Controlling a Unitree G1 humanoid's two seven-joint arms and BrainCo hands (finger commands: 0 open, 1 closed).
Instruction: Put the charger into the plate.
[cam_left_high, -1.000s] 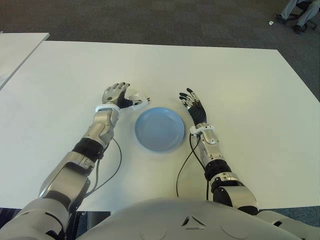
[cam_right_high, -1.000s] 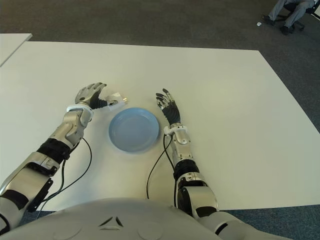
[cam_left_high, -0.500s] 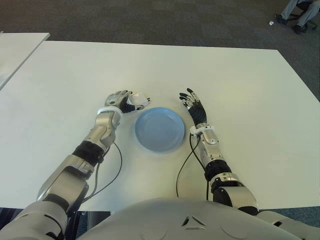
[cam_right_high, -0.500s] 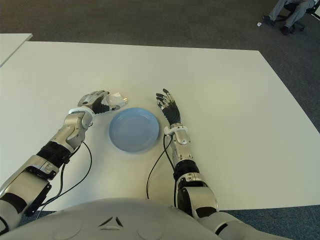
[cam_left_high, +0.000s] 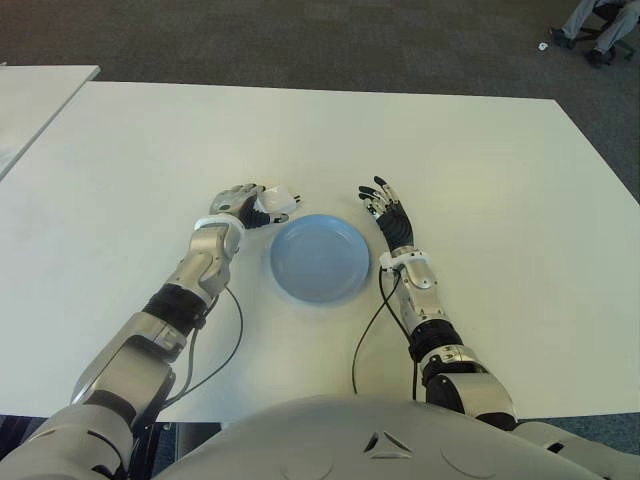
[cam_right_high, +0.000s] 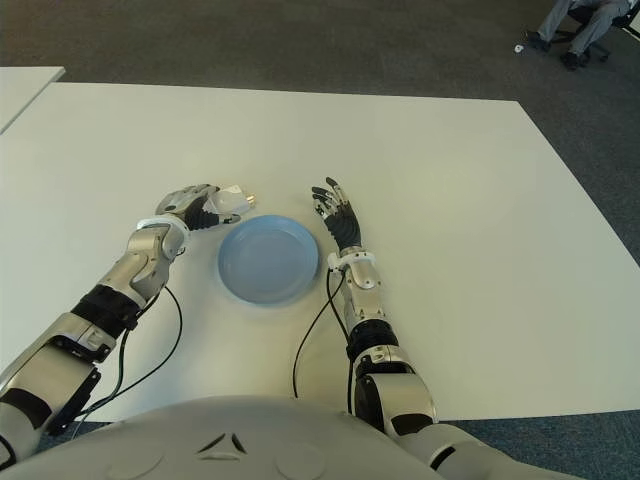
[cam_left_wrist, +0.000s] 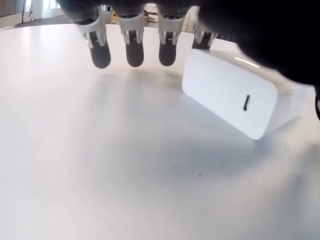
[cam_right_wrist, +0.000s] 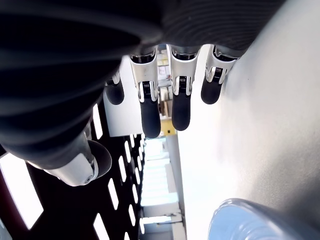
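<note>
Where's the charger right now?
The charger is on the table, at the left hand's fingertips, just beyond the plate's left rim, not in it.

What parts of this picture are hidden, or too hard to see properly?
- Left hand on the small white charger block: both eye views show the fingers around it, but not whether it is lifted off the white table.
- Left wrist view: the dark palm covers the charger's top corner.
- Right wrist view: the round blue plate is cut off by the edge.
- Person seated at the far corner: cut off, only legs show.
</note>
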